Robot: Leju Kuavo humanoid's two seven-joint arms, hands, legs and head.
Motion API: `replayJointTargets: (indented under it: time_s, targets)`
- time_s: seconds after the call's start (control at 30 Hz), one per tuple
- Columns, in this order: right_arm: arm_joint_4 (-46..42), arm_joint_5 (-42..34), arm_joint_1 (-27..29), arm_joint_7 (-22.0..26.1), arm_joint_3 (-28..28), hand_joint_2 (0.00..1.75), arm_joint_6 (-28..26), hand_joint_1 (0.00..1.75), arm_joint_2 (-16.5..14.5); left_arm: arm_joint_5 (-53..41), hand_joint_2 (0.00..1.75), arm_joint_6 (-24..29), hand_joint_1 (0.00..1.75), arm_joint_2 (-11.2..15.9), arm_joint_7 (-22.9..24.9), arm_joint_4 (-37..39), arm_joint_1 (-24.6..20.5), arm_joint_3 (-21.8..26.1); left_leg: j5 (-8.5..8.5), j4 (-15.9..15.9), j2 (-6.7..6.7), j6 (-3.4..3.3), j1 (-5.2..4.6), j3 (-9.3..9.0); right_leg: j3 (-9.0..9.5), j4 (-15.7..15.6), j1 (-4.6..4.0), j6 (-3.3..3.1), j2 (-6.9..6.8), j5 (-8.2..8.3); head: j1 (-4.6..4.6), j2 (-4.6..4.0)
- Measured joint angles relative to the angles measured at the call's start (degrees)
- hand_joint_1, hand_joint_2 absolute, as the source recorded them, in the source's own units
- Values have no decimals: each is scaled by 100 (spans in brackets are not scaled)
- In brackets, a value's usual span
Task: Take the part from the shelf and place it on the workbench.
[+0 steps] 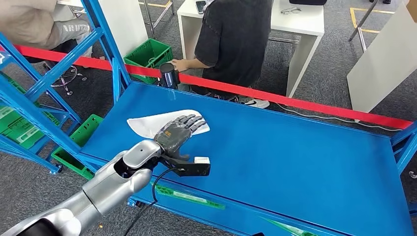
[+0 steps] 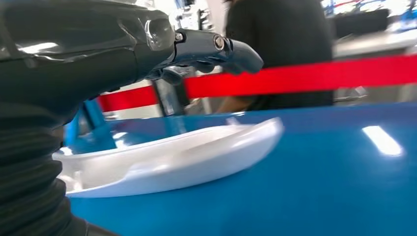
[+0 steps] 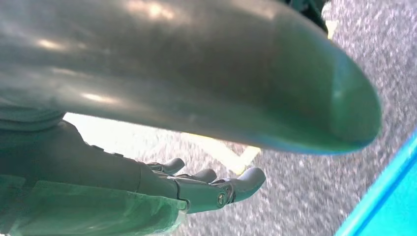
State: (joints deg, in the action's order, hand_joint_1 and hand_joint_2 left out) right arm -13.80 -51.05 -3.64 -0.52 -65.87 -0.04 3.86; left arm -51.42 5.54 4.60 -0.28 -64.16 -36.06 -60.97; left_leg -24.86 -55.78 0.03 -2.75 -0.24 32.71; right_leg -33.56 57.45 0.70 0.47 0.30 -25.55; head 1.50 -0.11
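The left hand [image 1: 178, 132] lies flat over the part [image 1: 147, 125], fingers spread, gripping nothing. The part rests on the tabletop [image 1: 295, 162] beneath it. Lift straight up to avoid dragging it. The right hand [image 3: 206, 189] hangs empty, fingers extended.

— What finishes show at centre frame?
— A smooth white plastic part [image 1: 147, 124] lies on the glossy blue painted-metal workbench [image 1: 295, 162], which mirrors overhead light. The left hand [image 1: 178, 132] is dark, semi-gloss plastic on a brushed silver metal arm [image 1: 113, 182].
— And at the edges?
— Speckled grey carpet [image 1: 314, 88], rough and matt.
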Motion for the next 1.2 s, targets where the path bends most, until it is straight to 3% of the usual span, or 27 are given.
replayJointTargets:
  time_s: [0.07,0.13,0.17,0.2,0.23,0.3,0.33,0.4,0.53,0.57,0.63,0.7,0.73,0.77,0.83,0.9,1.03,1.1,1.17,1.2]
  targets:
    - [1,-20,0,1,1,0,0,0,0,-55,175,-30,0,-99,72,139,-59,24,84,123,12,-41,31,-69,-185,378,-13,-5,-5,-184,-14,1]
    - [1,-26,4,1,1,0,0,0,4,-77,175,-44,0,-171,103,261,-91,19,110,136,18,-62,23,-68,-578,1190,3,-24,-6,-489,-21,1]
    - [1,-28,13,0,1,0,0,0,6,-79,175,-48,0,-194,111,313,-91,14,109,135,18,-60,22,-64,-762,1542,16,-5,-6,-589,-22,0]
    - [1,-29,23,0,1,0,0,0,8,-81,175,-50,0,-209,115,359,-88,10,106,132,18,-57,23,-64,-862,1703,33,39,-7,-606,-21,0]
    - [1,-30,30,0,1,0,-1,0,11,-82,175,-51,0,-222,116,396,-88,8,101,127,13,-49,25,-64,-842,1614,53,100,-11,-530,-22,0]
    - [1,-29,31,0,1,0,-2,0,21,-82,175,-51,0,-252,117,447,-90,10,74,85,0,-9,32,-60,-486,817,100,223,-29,-194,-24,0]
    - [1,-29,27,0,1,0,-2,0,25,-82,175,-51,0,-267,118,466,-94,12,43,37,-7,28,20,-42,-290,410,109,236,-36,-42,-24,0]
    - [1,-33,24,0,1,0,-2,0,28,-83,175,-50,0,-286,128,499,-97,14,-8,-44,-11,100,-1,-2,-91,-3,101,166,-41,102,-20,0]
    - [3,-67,30,0,4,0,-3,0,27,-159,175,-87,0,-300,298,541,-99,61,-138,-205,-5,210,34,87,-98,-18,114,1,-24,133,-12,0]
    - [4,-76,30,1,6,0,-3,0,28,-186,175,-100,0,-302,356,547,-100,85,-279,-425,-5,247,46,189,-97,-24,132,-30,-22,140,-10,0]
    - [7,-90,31,2,8,0,-5,0,26,-239,175,-134,0,-303,451,571,-90,129,-663,-1185,-6,307,70,541,-106,-23,130,-66,-20,142,-4,0]
    - [8,-105,42,5,9,0,-10,0,21,-299,175,-160,0,-303,530,611,-59,168,-855,-1785,-6,333,88,824,-115,-21,125,-73,-21,142,-4,0]
    - [8,-113,48,7,10,0,-13,0,19,-330,175,-162,0,-305,565,629,-45,191,-787,-1764,-6,331,93,814,-115,-20,125,-72,-20,142,-5,0]
    - [9,-120,51,8,11,0,-15,0,17,-355,175,-165,0,-308,598,645,-38,218,-625,-1509,-6,318,95,685,-111,-19,125,-71,-16,143,-4,0]
    - [10,-127,52,10,12,0,-15,0,10,-394,175,-171,0,-322,657,662,-42,287,-267,-660,-7,269,88,245,-103,-18,113,-61,-9,147,-5,0]
    - [10,-128,49,11,12,0,-15,0,6,-408,175,-173,0,-338,715,668,-50,369,-138,-161,-10,216,59,-4,-115,-15,87,-27,-8,159,-8,0]
    - [10,-117,49,11,12,0,-15,0,9,-410,175,-172,0,-349,784,684,-68,539,-74,-34,-3,82,42,-45,-178,30,91,85,-14,143,-12,0]
    - [10,-97,43,7,11,0,-13,0,14,-408,175,-173,0,-366,793,692,-86,621,-12,33,4,14,60,-85,-408,513,90,52,-18,-102,-24,0]
    - [10,-74,41,1,10,0,-5,0,16,-408,175,-178,0,-383,801,722,-82,671,2,35,2,-9,37,-70,-783,1341,86,11,-19,-421,-30,0]
    - [10,-64,42,0,10,0,-2,0,19,-407,175,-181,0,-389,806,744,-71,691,3,32,0,-10,26,-65,-916,1628,86,21,-20,-503,-30,0]
